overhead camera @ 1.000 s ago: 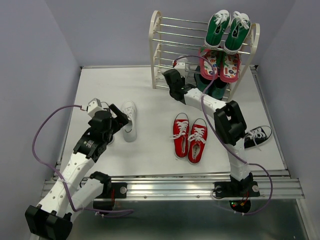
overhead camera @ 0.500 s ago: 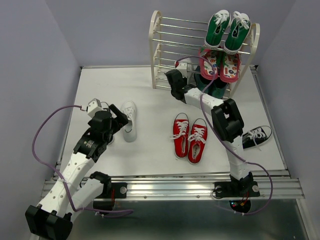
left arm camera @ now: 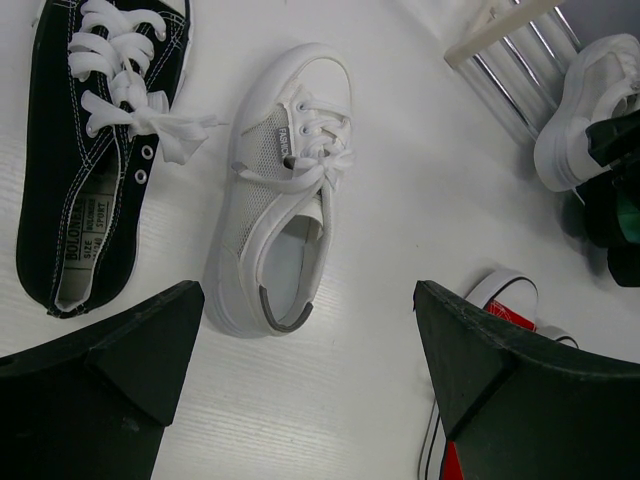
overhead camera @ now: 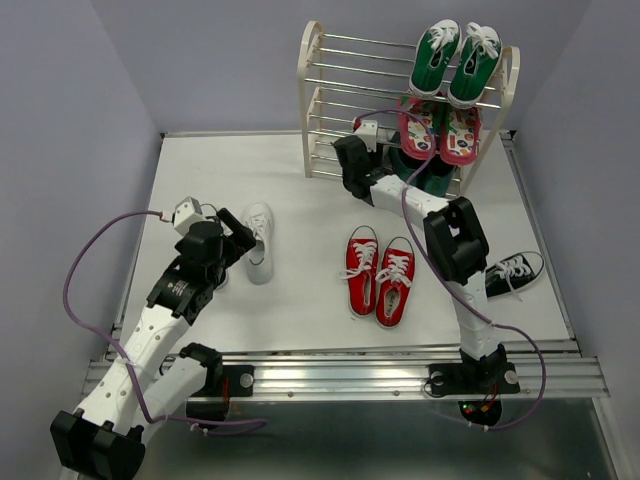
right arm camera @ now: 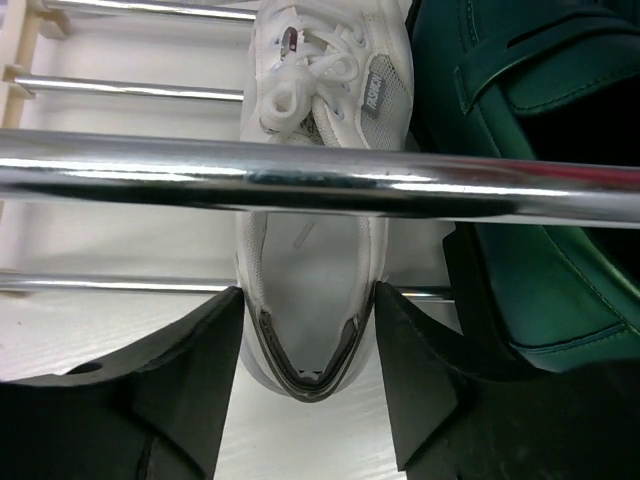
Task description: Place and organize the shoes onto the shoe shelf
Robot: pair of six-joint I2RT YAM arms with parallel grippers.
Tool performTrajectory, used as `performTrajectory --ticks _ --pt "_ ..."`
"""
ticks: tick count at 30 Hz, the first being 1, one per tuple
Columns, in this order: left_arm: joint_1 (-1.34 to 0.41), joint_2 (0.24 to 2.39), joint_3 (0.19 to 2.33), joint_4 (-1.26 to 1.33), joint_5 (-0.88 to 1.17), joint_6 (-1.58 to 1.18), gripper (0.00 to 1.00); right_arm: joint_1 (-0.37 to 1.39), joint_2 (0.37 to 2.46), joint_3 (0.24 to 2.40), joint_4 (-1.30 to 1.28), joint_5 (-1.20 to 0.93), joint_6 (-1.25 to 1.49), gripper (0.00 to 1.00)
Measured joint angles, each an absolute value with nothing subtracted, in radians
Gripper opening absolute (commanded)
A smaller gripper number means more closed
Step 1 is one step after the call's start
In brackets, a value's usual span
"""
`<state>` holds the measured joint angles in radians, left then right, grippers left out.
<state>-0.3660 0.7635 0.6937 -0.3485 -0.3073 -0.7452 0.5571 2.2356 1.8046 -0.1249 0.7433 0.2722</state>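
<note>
Two arms: the left bends over the left side of the table; the right stretches to the bottom of the shoe shelf.
Left gripper: fingers spread wide with nothing between them, poised over the heel of the loose white shoe.
Loose white shoe: sole down on the table, apart from the shelf, just beside the near black shoe, both toes pointing the same way.
Right gripper: fingertips on both sides of the heel of the shelved white shoe, opening to let go of it.
Shelved white shoe: on the lowest rods, toe inward, crossed in the wrist view by a silver rod, with a dark green shoe just beside it.
Red pair: side by side on the table, between the two arms.
Far black shoe: alone on the table's right side, past the right arm.
Green pair: top tier, right half.
Pink patterned pair: the tier beneath the green pair.
</note>
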Motion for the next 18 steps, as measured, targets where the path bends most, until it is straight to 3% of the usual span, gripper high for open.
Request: performTrajectory --ticks 3,6,8,18 --pt "-0.366 0.764 0.694 -0.349 -0.307 -0.746 0.99 0.557 2.236 1.805 -0.112 0.743 0.273 0.74" --pt "-0.366 0.764 0.694 -0.350 -0.307 -0.746 0.99 0.556 2.233 1.802 -0.102 0.730 0.278 0.93" --pt "-0.366 0.768 0.694 -0.352 -0.306 -0.746 0.99 0.556 2.224 1.792 -0.098 0.711 0.280 0.98" --pt "-0.366 0.799 0.674 -0.344 -0.236 -0.729 0.99 0.566 1.992 1.619 -0.108 0.588 0.294 1.00"
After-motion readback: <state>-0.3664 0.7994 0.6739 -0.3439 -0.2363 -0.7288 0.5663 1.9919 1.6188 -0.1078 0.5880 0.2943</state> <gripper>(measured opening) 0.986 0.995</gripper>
